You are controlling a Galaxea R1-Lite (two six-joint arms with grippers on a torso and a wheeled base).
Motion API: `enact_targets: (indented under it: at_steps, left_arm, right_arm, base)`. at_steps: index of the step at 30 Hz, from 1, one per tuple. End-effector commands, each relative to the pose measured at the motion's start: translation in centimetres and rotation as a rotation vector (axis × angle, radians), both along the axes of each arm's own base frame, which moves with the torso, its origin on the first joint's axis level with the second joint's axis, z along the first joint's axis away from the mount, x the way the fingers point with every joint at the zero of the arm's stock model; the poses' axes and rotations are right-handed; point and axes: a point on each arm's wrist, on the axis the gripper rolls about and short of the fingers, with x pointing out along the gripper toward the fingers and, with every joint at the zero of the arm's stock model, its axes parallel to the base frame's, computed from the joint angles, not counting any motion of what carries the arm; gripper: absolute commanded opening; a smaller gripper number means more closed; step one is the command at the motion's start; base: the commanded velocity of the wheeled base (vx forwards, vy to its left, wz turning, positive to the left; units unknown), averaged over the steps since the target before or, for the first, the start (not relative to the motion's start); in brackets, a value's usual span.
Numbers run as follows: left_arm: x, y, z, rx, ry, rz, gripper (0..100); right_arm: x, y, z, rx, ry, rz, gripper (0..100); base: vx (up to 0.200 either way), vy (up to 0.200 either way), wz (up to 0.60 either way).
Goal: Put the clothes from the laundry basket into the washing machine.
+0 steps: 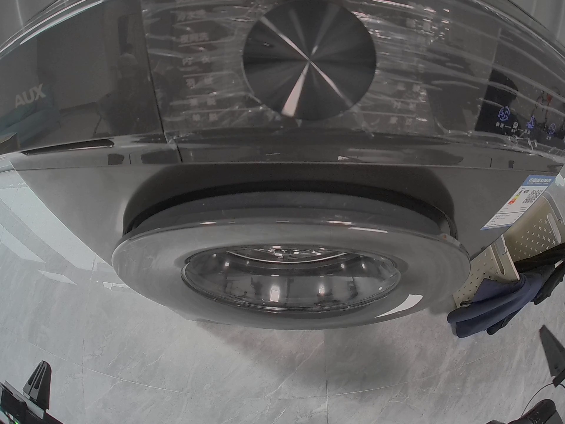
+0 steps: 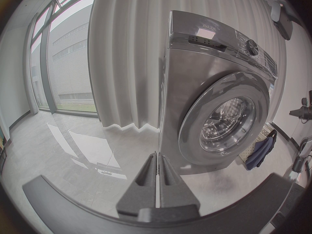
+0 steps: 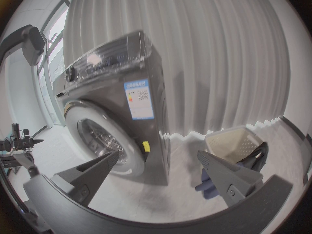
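Draped over the basket (image 1: 529, 237) just beside the washer (image 1: 282, 207), the blue clothes (image 1: 494, 304) are judged soft, light and best pinched at a bunched fold by the released right claw (image 3: 158, 153); the left claw (image 2: 158, 155) is clenched empty.

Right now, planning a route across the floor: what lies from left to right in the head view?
Black left tool → round glass door of the grey washing machine → dark blue cloth hanging over the cream perforated laundry basket.
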Motion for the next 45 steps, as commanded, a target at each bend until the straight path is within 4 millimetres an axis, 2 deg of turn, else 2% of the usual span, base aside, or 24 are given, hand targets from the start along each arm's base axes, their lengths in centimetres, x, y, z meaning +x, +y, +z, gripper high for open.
enact_targets:
  at_steps: [1,3,4,6,10,22,29,38,45]
  left_arm:
    - [0.0,0.0,-0.5,-0.001,0.004,0.001,0]
    - [0.0,0.0,-0.5,-0.001,0.004,-0.001,0]
    - [0.0,0.0,-0.5,-0.001,0.004,-0.001,0]
    - [0.0,0.0,-0.5,-0.001,0.004,0.001,0]
    - [0.0,0.0,-0.5,-0.001,0.004,0.001,0]
    - [0.0,0.0,-0.5,-0.001,0.004,0.001,0]
    - [0.0,0.0,-0.5,-0.001,0.004,0.001,0]
    - [0.0,0.0,-0.5,-0.001,0.004,0.001,0]
    - [0.0,0.0,-0.5,-0.001,0.004,-0.001,0]
  right_arm:
    - [6.2,1.0,-1.4,-0.048,0.356,0.213,100]
    - [7.5,1.5,-1.2,-0.055,0.369,0.262,100]
    - [7.5,1.5,-1.2,-0.055,0.369,0.262,100]
    - [9.7,2.3,-0.7,-0.050,0.377,0.292,100]
    - [12.4,3.1,0.5,-0.023,0.359,0.300,100]
    - [15.1,5.2,1.7,-0.031,0.372,0.355,100]
    - [15.8,6.2,2.6,-0.025,0.356,0.398,100]
    - [16.7,7.5,2.3,-0.033,0.362,0.447,100]
    - [16.0,8.1,1.7,-0.046,0.375,0.491,100]
  base:
    - [0.000,0.000,0.00]
    - [0.000,0.000,0.00]
    - [0.000,0.000,0.00]
    - [0.000,0.000,0.00]
    - [0.000,0.000,0.00]
    - [0.000,0.000,0.00]
    - [0.000,0.000,0.00]
    - [0.000,0.000,0.00]
    - [0.000,0.000,0.00]
